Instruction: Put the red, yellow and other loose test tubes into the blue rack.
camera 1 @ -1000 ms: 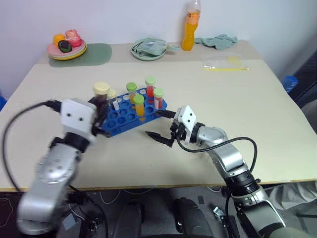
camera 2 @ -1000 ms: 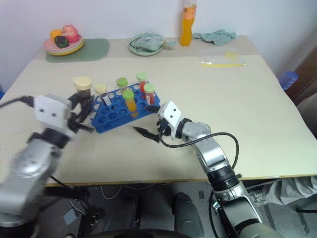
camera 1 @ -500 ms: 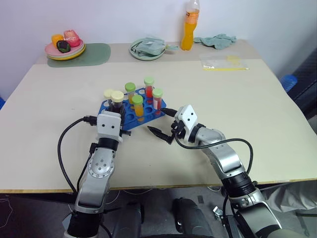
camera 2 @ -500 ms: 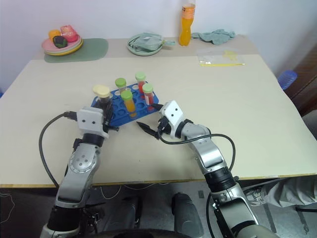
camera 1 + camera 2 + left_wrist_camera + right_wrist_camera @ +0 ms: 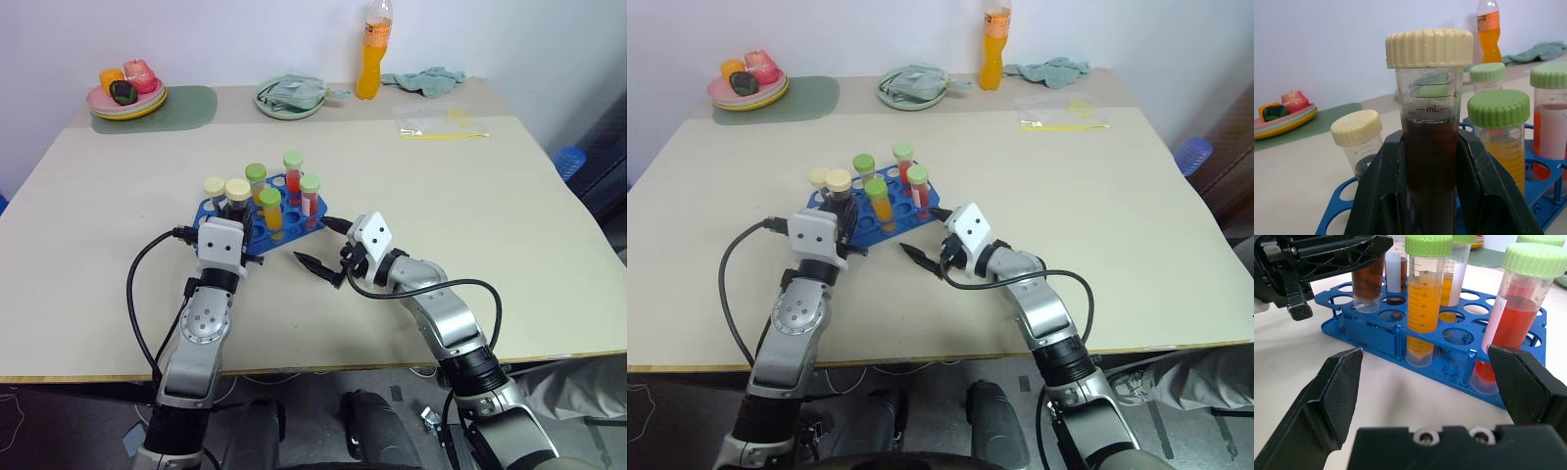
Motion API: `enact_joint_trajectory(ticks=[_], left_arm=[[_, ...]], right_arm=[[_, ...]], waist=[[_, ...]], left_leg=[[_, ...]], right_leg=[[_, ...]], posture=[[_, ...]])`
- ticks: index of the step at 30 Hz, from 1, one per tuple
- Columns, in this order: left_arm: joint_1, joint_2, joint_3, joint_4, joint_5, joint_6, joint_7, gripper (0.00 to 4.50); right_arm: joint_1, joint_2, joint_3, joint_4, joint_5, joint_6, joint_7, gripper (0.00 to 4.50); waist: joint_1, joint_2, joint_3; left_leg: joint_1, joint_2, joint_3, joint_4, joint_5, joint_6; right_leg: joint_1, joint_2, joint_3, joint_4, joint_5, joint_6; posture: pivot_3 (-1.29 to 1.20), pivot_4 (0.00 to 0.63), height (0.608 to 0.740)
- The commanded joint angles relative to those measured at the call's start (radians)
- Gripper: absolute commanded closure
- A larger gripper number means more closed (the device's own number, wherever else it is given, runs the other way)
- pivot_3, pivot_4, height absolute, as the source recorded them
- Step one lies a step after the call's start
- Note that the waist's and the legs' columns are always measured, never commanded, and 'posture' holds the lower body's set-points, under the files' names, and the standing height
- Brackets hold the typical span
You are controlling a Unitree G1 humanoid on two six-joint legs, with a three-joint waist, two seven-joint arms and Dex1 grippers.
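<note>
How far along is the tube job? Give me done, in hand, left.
Done: four green-capped tubes, orange and red among them, and one cream-capped tube stand in the blue rack.
In hand: the left gripper is shut on the dark purple tube, lowered at the rack.
Left: release it. The right gripper is open beside the rack.

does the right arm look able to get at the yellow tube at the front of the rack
Probably yes: the right gripper stands open beside the blue rack, and the yellow tube faces it with nothing between.
</note>
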Motion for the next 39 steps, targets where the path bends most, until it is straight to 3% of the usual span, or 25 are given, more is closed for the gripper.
enact_joint_trajectory(ticks=[1, 13, 25, 26, 30, 33, 39], left_arm=[[0.017, -0.006, 0.016, -0.015, 0.015, 0.003, 0.005, 3.73], [0.027, -0.014, 0.015, -0.011, 0.029, 0.015, 0.001, 3.73], [0.011, -0.099, 0.060, 0.056, -0.073, -0.041, -0.013, 3.73], [0.012, -0.102, 0.061, 0.055, -0.077, -0.044, -0.014, 2.70], [0.028, -0.098, 0.074, -0.002, -0.094, -0.056, -0.021, 0.81], [0.064, -0.074, 0.098, -0.121, -0.157, -0.009, -0.064, 0.81], [0.254, 0.093, 0.235, -0.401, -0.378, 0.186, -0.219, 0.81]], right_arm=[[-0.002, 0.001, -0.008, -0.054, 0.001, -0.004, -0.002, 0.00], [0.003, 0.002, -0.001, -0.056, -0.005, -0.006, 0.004, 0.00], [-0.004, 0.000, -0.006, -0.060, -0.001, -0.005, 0.007, 0.00], [-0.005, 0.000, -0.007, -0.061, -0.001, -0.005, 0.007, 0.00], [-0.010, -0.012, -0.031, -0.086, 0.024, 0.010, 0.017, 0.00], [-0.011, -0.071, -0.073, -0.133, 0.073, 0.048, 0.071, 0.00], [0.003, -0.286, -0.192, -0.176, 0.188, 0.154, 0.228, 0.00]], waist=[[0.000, 0.000, 0.000], [-0.002, 0.000, 0.000], [0.001, 0.000, 0.000], [0.001, 0.000, 0.000], [-0.001, 0.000, 0.000], [0.000, 0.000, 0.000], [-0.001, 0.001, 0.000]], left_leg=[[0.000, 0.000, 0.000, 0.000, 0.000, 0.000], [0.000, 0.000, 0.000, 0.000, 0.000, 0.000], [0.000, 0.000, 0.000, 0.000, 0.000, 0.000], [0.000, 0.000, 0.000, 0.000, 0.000, 0.000], [0.000, 0.000, 0.000, 0.000, 0.000, 0.000], [0.000, 0.000, 0.000, 0.000, 0.000, 0.000], [0.000, 0.000, 0.000, 0.000, 0.000, 0.001]], right_leg=[[0.000, 0.000, 0.000, 0.000, 0.000, 0.000], [0.000, 0.000, 0.000, 0.000, 0.000, 0.000], [0.000, 0.000, 0.000, 0.000, 0.000, 0.000], [0.000, 0.000, 0.000, 0.000, 0.000, 0.000], [0.000, 0.000, 0.000, 0.000, 0.000, 0.000], [0.000, 0.000, 0.000, 0.000, 0.000, 0.000], [0.000, 0.000, 0.000, -0.001, 0.000, 0.000]], posture=[[0.00, 0.150, 0.740], [0.00, 0.150, 0.740], [0.00, 0.150, 0.740], [0.00, 0.150, 0.740], [0.00, 0.150, 0.740], [0.00, 0.150, 0.740], [0.00, 0.150, 0.740]])
